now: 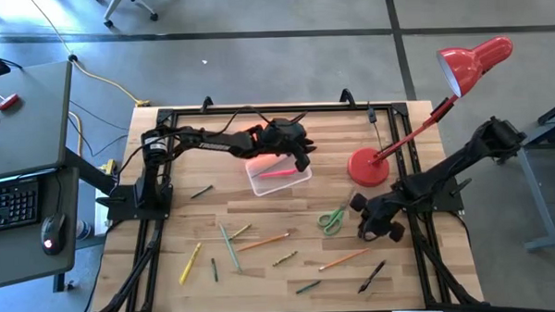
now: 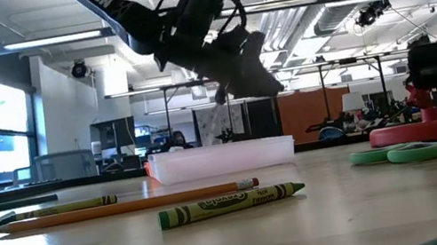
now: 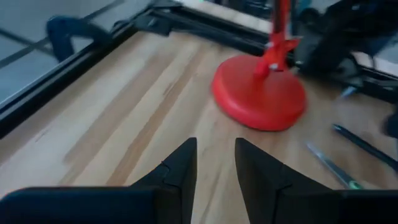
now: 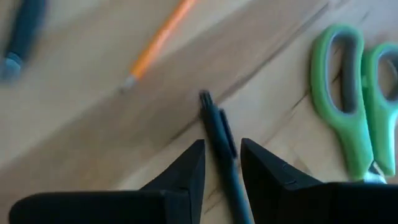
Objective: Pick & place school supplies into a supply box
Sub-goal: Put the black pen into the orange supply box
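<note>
The supply box (image 1: 278, 177) is a clear case on the wooden table with a pink marker (image 1: 276, 174) lying in it. My left gripper (image 1: 303, 160) hovers open just above the box's right end (image 2: 220, 158). It points toward the red lamp and has nothing between its fingers (image 3: 216, 168). School supplies lie scattered near the front edge: a yellow marker (image 1: 190, 263), green pencils (image 1: 230, 248), orange pencils (image 1: 262, 242) and a black pen (image 1: 371, 277). Green-handled scissors (image 1: 333, 219) lie beside my right gripper (image 1: 373, 229), which is partly open around another black pen (image 4: 219, 134). My right gripper has the black pen between its two fingers, at the stretch that carries the clip (image 4: 227, 134). The fingers slant downward and lie across the pen. One pen end (image 4: 205, 98) sticks out past the fingertips. The pen is on the wood, clear of the scissors (image 4: 348, 93).
The red desk lamp's round base (image 1: 368, 167) stands right of the box, and its arm and shade (image 1: 473, 61) reach past the table's far right corner. Black frame rails (image 1: 257, 110) run along the table's edges. A green crayon (image 2: 231, 202) and a pencil (image 2: 125, 206) lie close to the low camera.
</note>
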`<control>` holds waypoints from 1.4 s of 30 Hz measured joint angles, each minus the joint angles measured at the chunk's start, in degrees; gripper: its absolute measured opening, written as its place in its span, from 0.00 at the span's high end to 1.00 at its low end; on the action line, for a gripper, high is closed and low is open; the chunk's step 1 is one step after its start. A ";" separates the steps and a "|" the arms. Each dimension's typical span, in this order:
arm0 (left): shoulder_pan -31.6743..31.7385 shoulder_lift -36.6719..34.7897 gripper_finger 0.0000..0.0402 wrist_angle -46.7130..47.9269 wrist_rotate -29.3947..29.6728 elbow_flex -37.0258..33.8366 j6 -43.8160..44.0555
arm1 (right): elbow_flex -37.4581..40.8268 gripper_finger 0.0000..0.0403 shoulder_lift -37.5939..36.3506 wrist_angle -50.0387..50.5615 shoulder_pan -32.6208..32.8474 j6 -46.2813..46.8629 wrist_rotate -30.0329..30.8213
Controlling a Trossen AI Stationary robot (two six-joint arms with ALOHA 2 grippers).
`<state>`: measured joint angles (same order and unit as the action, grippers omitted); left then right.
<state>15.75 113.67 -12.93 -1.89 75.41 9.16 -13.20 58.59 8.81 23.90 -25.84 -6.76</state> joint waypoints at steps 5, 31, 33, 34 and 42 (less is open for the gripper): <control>0.00 0.00 0.67 0.24 -6.08 3.25 -1.95 | 4.59 0.80 -0.08 -13.34 -0.67 0.26 2.92; -0.34 -10.44 0.86 30.28 -33.11 33.16 -10.09 | 3.84 0.80 7.83 -17.52 -0.77 0.81 1.99; -0.84 -13.05 0.87 34.14 -30.92 34.70 -11.28 | 3.23 0.80 9.72 -17.82 -1.07 0.90 1.99; -0.93 -14.11 0.87 35.49 -29.75 35.45 -11.79 | 2.93 0.80 10.73 -17.91 -1.43 0.93 1.82; -5.30 -20.46 0.89 42.82 -19.72 36.46 -13.92 | -0.24 0.89 18.00 -17.75 -4.53 0.91 -1.61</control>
<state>10.45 93.21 29.89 -21.61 111.87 -4.77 -13.45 76.58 -8.94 19.37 -24.93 -8.37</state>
